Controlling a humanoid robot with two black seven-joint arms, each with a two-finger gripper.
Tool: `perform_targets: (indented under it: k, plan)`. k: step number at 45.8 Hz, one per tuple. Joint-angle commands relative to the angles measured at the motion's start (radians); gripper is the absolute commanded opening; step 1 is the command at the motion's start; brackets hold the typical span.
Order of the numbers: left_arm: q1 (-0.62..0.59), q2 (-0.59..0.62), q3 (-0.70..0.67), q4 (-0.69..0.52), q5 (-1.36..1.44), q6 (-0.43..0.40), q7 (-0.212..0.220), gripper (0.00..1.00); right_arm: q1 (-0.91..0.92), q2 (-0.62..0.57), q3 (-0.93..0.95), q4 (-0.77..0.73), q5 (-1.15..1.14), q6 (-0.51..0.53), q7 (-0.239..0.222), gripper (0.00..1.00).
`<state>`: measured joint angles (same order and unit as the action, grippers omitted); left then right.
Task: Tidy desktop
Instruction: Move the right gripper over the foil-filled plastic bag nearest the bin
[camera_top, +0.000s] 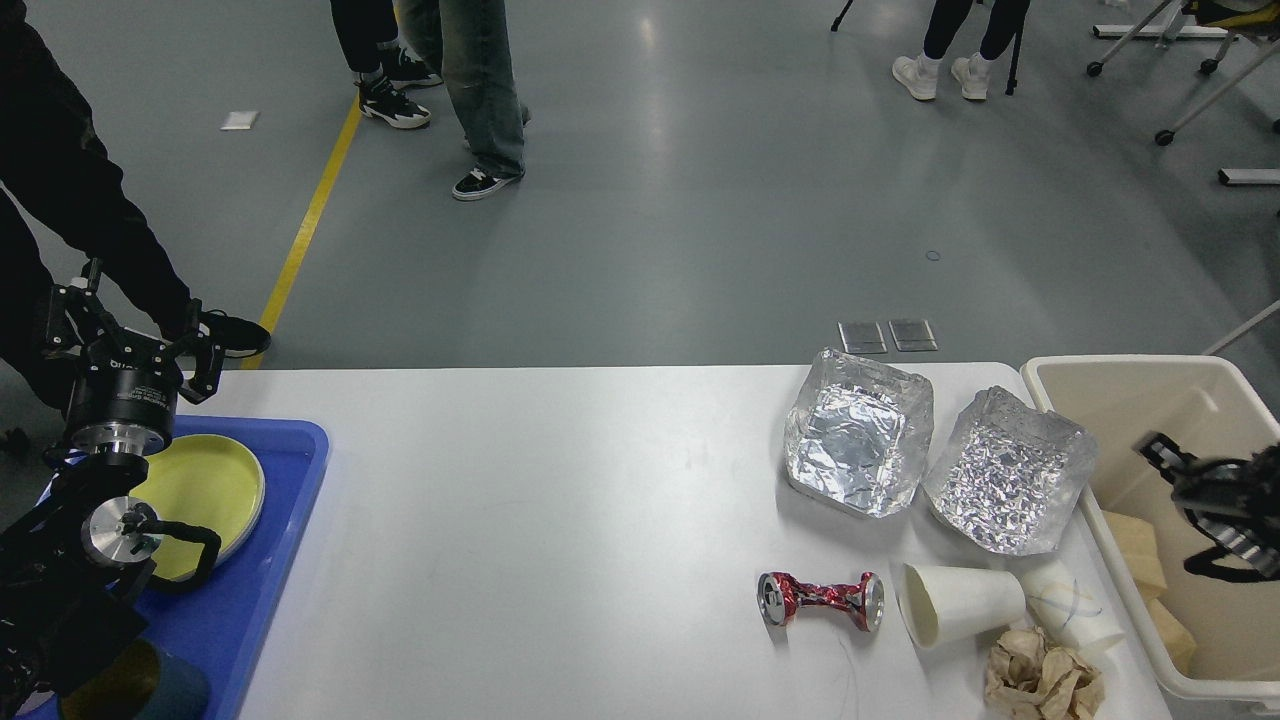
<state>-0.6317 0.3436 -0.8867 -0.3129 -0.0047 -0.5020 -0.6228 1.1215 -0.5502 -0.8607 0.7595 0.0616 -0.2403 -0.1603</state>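
Rubbish goes in the bin (1100, 372), so my right gripper (1165, 455) hangs there, fingers apart, empty; left gripper (130, 345) idles open above the tray (290, 520).

Left gripper (128, 335) level, jaws spread; right gripper (1165, 460) empty.

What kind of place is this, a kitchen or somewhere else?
Probably a robot test hall, not a kitchen: a wide grey floor with a yellow line, onlookers standing around, and a white desktop laid with staged rubbish.
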Motion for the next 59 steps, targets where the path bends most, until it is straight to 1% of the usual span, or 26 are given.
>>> perform_targets:
  k: [1,4,9,13,17,21,29,34,40,43,47,54,59]
  plan:
    - [0.0,0.0,0.0,0.0,0.0,0.0,0.0,0.96,0.147,0.067,-0.055,0.032,-0.002,0.038,-0.004,1.0]
    - [0.0,0.0,0.0,0.0,0.0,0.0,0.0,0.96,0.251,0.114,-0.109,0.058,-0.002,0.087,-0.004,1.0]
    - [0.0,0.0,0.0,0.0,0.0,0.0,0.0,0.96,0.441,0.188,-0.153,0.144,0.001,0.217,-0.005,1.0]
    - [0.0,0.0,0.0,0.0,0.0,0.0,0.0,0.96,0.573,0.207,-0.152,0.237,0.003,0.329,-0.015,1.0]
    - [0.0,0.0,0.0,0.0,0.0,0.0,0.0,0.96,0.716,0.219,-0.149,0.346,0.001,0.462,-0.016,1.0]
    - [0.0,0.0,0.0,0.0,0.0,-0.001,0.0,0.96,0.822,0.251,-0.146,0.429,0.001,0.561,-0.016,1.0]
    - [0.001,0.0,0.0,0.0,0.0,-0.001,0.0,0.96,1.009,0.265,-0.146,0.578,0.001,0.683,-0.016,1.0]
    - [0.0,0.0,0.0,0.0,0.0,-0.001,0.0,0.96,1.126,0.266,-0.146,0.659,0.001,0.78,-0.016,1.0]
    - [0.0,0.0,0.0,0.0,0.0,0.0,0.0,0.96,1.212,0.291,-0.146,0.707,0.003,0.852,-0.016,1.0]
    - [0.0,0.0,0.0,0.0,0.0,0.0,0.0,0.96,1.209,0.292,-0.152,0.702,0.001,0.86,-0.016,1.0]
    - [0.001,0.0,0.0,0.0,0.0,0.0,0.0,0.96,1.151,0.289,-0.173,0.684,-0.003,0.836,-0.018,1.0]
    - [0.0,0.0,0.0,0.0,0.0,0.0,0.0,0.96,0.942,0.286,-0.306,0.574,-0.005,0.71,-0.018,1.0]
    - [0.001,0.0,0.0,0.0,0.0,0.0,0.0,0.96,0.799,0.262,-0.373,0.518,-0.005,0.65,-0.016,1.0]
